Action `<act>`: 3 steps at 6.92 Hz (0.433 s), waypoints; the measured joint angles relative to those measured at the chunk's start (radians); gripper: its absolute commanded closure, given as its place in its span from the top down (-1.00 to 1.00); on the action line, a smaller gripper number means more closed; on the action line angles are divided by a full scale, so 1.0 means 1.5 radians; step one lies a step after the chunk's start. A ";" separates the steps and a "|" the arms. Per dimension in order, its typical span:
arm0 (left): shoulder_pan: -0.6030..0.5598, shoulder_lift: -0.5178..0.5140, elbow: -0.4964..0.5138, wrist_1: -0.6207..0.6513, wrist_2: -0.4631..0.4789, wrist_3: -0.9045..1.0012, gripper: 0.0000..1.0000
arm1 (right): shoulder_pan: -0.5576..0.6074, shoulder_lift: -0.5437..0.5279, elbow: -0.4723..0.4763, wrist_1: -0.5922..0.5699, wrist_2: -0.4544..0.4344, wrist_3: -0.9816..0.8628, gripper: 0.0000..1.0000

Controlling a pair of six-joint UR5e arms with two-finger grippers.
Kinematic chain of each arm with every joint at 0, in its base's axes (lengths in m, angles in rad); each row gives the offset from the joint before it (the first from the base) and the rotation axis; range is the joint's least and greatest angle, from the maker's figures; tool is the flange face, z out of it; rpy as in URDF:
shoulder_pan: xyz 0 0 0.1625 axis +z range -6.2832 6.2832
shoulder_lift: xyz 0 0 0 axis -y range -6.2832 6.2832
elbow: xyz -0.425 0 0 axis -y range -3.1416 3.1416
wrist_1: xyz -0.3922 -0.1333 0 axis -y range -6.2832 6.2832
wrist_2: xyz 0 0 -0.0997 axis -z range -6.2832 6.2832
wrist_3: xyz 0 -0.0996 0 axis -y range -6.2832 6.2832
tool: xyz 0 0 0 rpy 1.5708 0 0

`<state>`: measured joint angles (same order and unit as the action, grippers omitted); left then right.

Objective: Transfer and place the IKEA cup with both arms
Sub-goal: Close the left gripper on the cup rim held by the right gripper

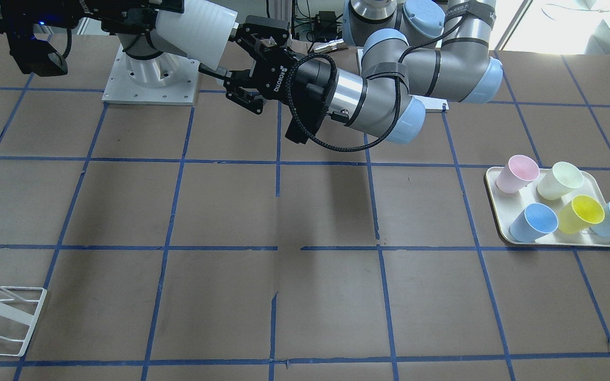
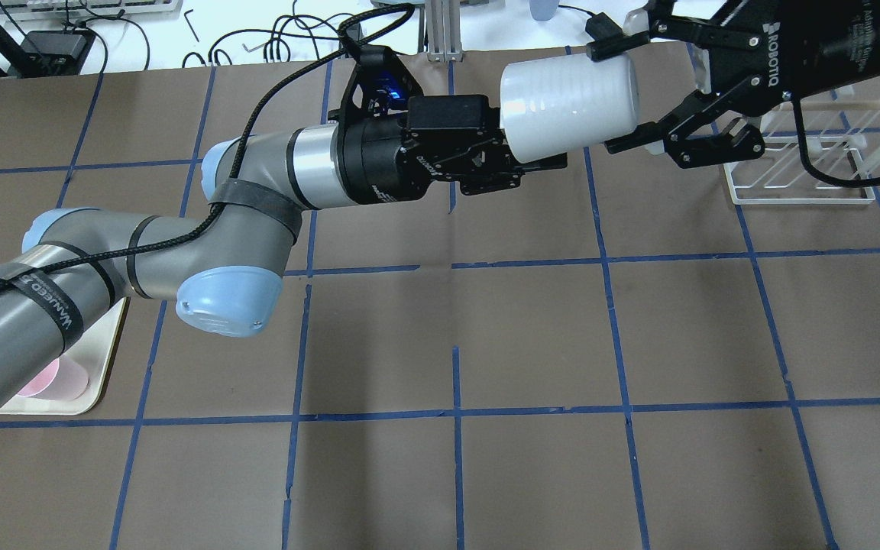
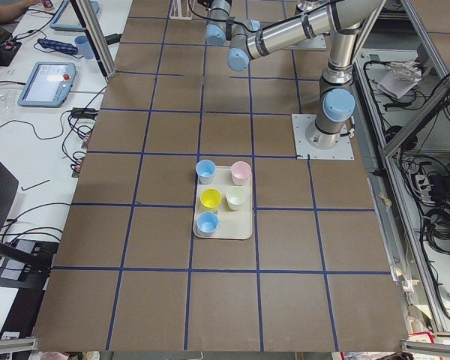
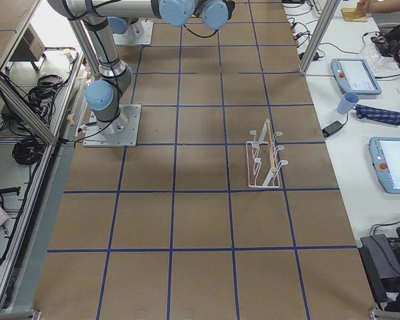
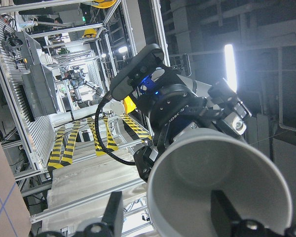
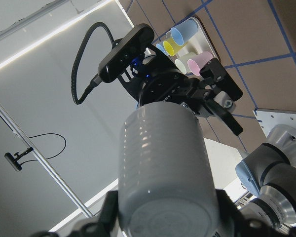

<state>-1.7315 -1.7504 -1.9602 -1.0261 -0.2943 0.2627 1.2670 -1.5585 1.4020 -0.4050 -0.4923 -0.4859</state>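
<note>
The IKEA cup (image 1: 194, 29), a pale grey tumbler, hangs on its side high above the table's far edge, between both grippers; it also shows in the overhead view (image 2: 570, 103). My right gripper (image 2: 608, 95) is shut on its base end, with fingers on both sides in the right wrist view (image 6: 165, 212). My left gripper (image 1: 225, 50) is open at the cup's mouth end, and its outer finger stands apart from the wall. The left wrist view looks into the open mouth of the cup (image 5: 222, 182).
A cream tray (image 1: 495, 211) on the robot's left side holds a pink cup (image 1: 517, 174), a cream-green cup (image 1: 559, 180), a yellow cup (image 1: 580, 214) and two light blue cups (image 1: 532, 222). A white wire rack (image 2: 799, 168) stands on the right side.
</note>
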 measured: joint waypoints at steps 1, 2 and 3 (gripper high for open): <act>-0.001 -0.001 0.003 0.000 0.000 0.000 -0.61 | 0.000 0.000 0.000 0.000 0.000 0.000 0.28; -0.001 -0.002 0.004 0.000 0.001 0.000 -0.87 | 0.000 0.000 0.000 0.000 0.001 0.000 0.29; -0.001 -0.002 0.005 0.000 0.001 0.000 -1.00 | 0.000 0.000 0.000 0.000 0.001 0.000 0.30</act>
<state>-1.7334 -1.7532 -1.9529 -1.0256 -0.2929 0.2634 1.2669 -1.5585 1.4020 -0.4057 -0.4905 -0.4856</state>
